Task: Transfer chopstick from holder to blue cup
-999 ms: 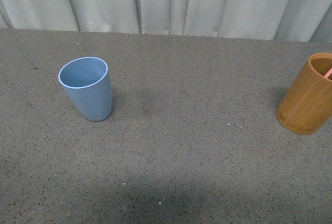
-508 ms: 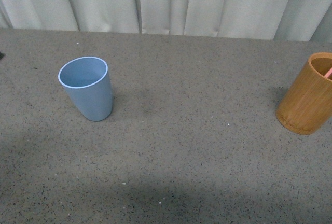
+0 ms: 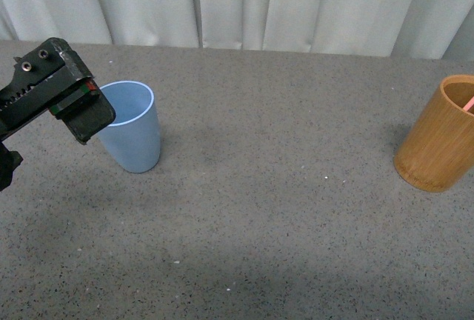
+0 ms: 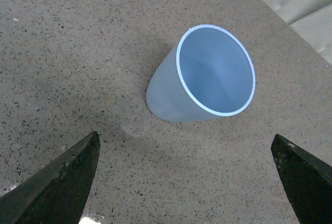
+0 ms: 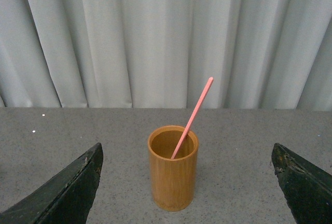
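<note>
The blue cup (image 3: 137, 138) stands upright and empty on the table's left side, and the left wrist view looks down into it (image 4: 218, 71). My left arm (image 3: 59, 90) reaches in from the left and hides the cup's left rim. The left gripper (image 4: 185, 135) is open, with the cup just beyond its fingertips and nothing between them. The brown holder (image 3: 437, 142) stands at the right edge with the pink chopstick (image 3: 469, 103) leaning inside. In the right wrist view the holder (image 5: 174, 180) and chopstick (image 5: 194, 112) are ahead of my open right gripper (image 5: 187, 146).
The table (image 3: 281, 209) is a speckled grey-brown surface. A pale curtain (image 3: 244, 5) hangs along its far edge. The right arm does not show in the front view.
My left arm has come into the front view from the left and now overlaps the blue cup's left side. The cup and holder have not moved.
</note>
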`<state>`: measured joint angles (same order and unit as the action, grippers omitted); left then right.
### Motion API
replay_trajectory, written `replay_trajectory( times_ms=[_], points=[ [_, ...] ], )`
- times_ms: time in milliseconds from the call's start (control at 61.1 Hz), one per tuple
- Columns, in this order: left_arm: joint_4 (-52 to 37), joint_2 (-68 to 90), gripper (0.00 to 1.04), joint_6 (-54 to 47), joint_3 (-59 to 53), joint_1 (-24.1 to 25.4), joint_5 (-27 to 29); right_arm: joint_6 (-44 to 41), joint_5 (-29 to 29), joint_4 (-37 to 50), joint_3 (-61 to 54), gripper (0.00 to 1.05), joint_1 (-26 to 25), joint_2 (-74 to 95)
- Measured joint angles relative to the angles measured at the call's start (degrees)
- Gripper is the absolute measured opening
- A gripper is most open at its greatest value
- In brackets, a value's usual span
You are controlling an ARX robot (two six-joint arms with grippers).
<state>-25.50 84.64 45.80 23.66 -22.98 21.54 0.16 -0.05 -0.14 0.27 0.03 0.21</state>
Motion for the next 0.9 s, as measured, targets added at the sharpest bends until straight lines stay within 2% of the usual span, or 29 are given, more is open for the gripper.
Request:
replay_trajectory(
  times_ms=[377, 900],
  points=[
    [4.35, 7.52, 0.98, 1.07, 6.93, -2.84, 1.14, 0.00, 0.00, 0.00, 0.00, 0.95, 0.00, 0.00],
    [7.58, 10.38, 0.98, 4.74, 8.72, -2.97, 2.08, 0.00, 0.00, 0.00, 0.00, 0.95, 0.00, 0.00]
  ],
)
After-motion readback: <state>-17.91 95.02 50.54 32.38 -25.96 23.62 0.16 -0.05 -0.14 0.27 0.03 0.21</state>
